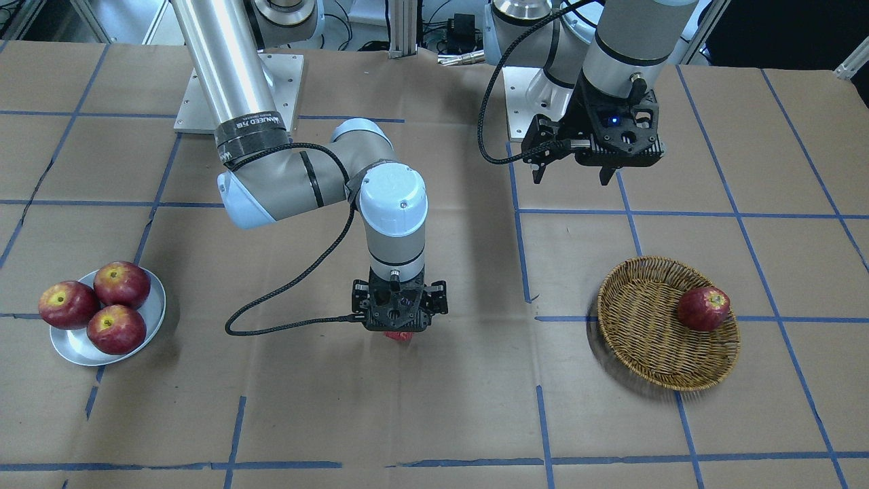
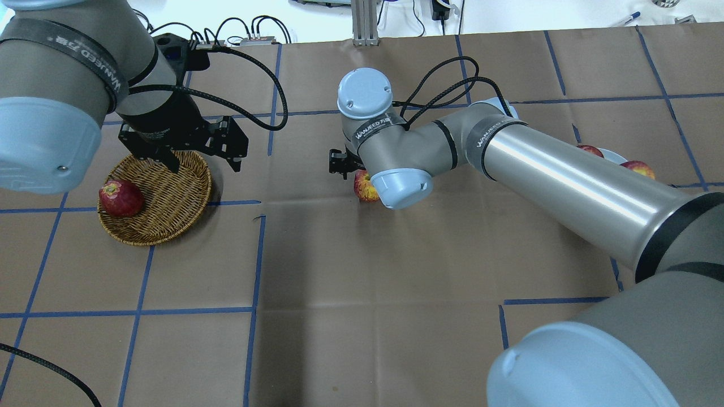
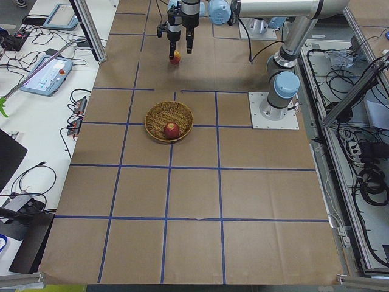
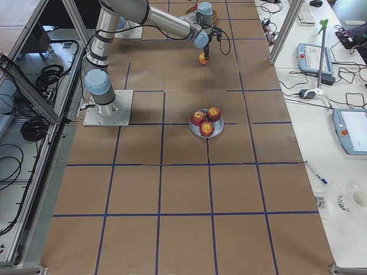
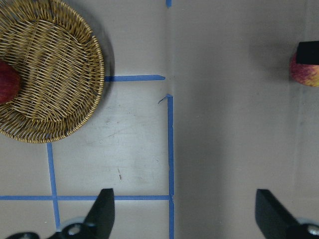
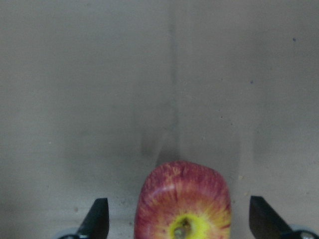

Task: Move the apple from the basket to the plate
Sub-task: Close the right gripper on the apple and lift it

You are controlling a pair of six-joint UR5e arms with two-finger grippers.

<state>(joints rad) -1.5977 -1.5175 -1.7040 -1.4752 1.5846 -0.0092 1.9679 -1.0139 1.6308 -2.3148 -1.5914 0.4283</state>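
Observation:
The apple (image 6: pixel 183 204), red with a broad yellow patch round its stem, sits on the paper-covered table at mid-table (image 2: pixel 365 189). My right gripper (image 6: pixel 182 221) hangs straight over it, open, one finger on each side and neither touching; from the front (image 1: pixel 399 331) the hand hides most of the apple (image 1: pixel 400 337). My left gripper (image 2: pixel 201 161) is open and empty above the table beside the wicker basket (image 2: pixel 169 192). The plate (image 1: pixel 75 346) lies at the table's other end.
A darker all-red apple (image 1: pixel 704 308) lies in the basket (image 1: pixel 638 326). Three deep-red apples (image 1: pixel 102 305) fill the plate. Blue tape lines cross the brown paper. Both arm bases stand at the robot's side of the table.

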